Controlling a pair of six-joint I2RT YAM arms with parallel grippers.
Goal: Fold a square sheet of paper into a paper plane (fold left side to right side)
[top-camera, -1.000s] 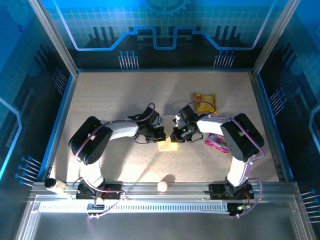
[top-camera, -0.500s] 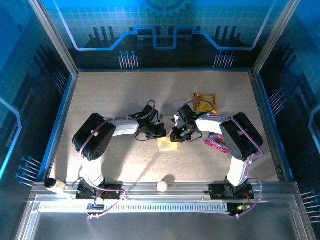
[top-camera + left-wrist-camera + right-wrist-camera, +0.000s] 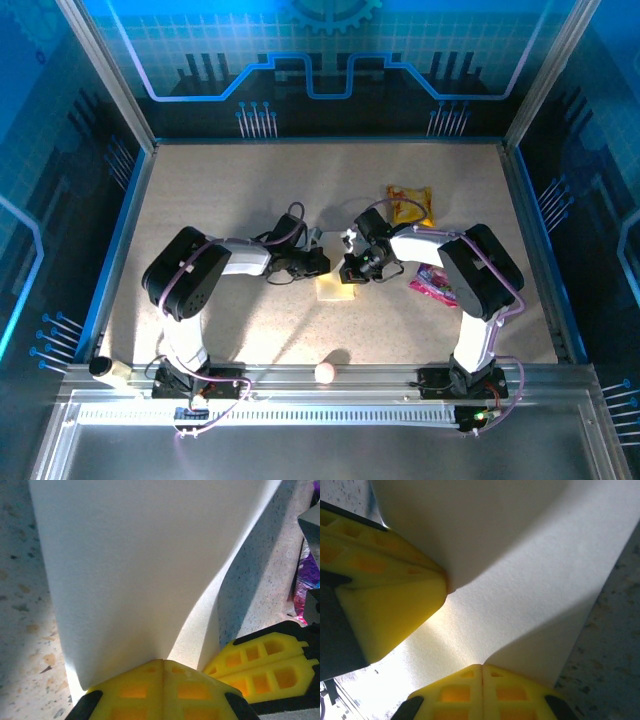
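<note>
The left hand [image 3: 162,672] and right hand [image 3: 482,680] are both clenched, tips side by side on the folded paper [image 3: 135,570], midway between the worktop's [image 3: 220,200] side edges. Best to press flat, slide along the fold and keep the edges aligned.

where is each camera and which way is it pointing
Top external: above and behind the bases, looking down at the table; left arm, right arm.
Left wrist: on that arm, looking along the shut left gripper at the paper.
Right wrist: likewise, along the shut right gripper at the paper.
Shared: each wrist view catches the other gripper too.
</note>
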